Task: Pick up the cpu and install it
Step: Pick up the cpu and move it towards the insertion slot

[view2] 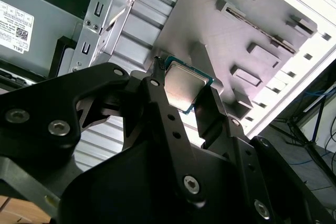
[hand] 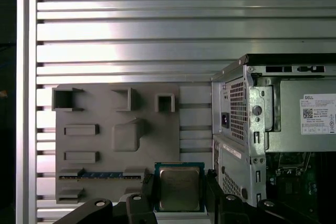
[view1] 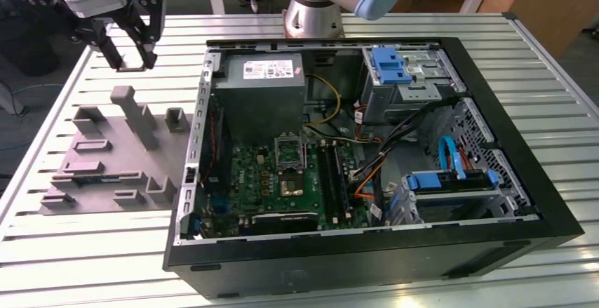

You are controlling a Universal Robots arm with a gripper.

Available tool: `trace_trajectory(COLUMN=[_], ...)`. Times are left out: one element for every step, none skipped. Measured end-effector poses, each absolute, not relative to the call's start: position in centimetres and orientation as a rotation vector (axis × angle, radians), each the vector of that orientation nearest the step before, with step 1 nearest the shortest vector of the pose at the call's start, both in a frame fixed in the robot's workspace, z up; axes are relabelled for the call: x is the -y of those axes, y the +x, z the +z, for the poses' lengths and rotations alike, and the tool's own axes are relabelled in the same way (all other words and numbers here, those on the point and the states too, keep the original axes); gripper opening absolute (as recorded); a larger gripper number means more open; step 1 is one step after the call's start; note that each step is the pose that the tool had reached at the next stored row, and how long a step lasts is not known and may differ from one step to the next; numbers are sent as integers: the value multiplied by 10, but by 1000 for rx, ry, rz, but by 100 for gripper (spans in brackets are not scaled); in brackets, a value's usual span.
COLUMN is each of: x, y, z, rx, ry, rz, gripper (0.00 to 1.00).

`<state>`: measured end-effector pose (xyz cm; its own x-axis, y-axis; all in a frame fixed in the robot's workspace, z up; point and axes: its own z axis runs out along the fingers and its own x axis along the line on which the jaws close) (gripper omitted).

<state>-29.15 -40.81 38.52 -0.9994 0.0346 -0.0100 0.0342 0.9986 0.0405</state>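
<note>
The slatted metal table [view1: 94, 266] is lying below the gripper [view1: 131, 61], which is clamping the cpu [hand: 179, 187] between its fingers [hand: 212, 192] above a grey tray [hand: 105, 145].

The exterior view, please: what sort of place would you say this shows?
Probably a robotics lab bench for computer assembly: an open PC case lies on a slatted metal table, a grey fixture plate sits beside it, and the gripper holds the cpu.
</note>
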Motion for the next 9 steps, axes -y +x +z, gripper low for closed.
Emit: trace_trajectory(x=[408,408,408,408,408,408,408,408,408], y=[-291,-291,-290,-290,-290,-289,-289,-288,-288], z=[385,385,385,385,385,385,385,385,385], rx=[-3130,-3130,-3130,-3130,-3130,-3130,-3130,-3130,-3130], ry=[54,54,54,54,54,54,54,54,54], rz=[63,63,63,63,63,63,63,63,63], gripper=[47,47,47,47,47,47,47,47,47])
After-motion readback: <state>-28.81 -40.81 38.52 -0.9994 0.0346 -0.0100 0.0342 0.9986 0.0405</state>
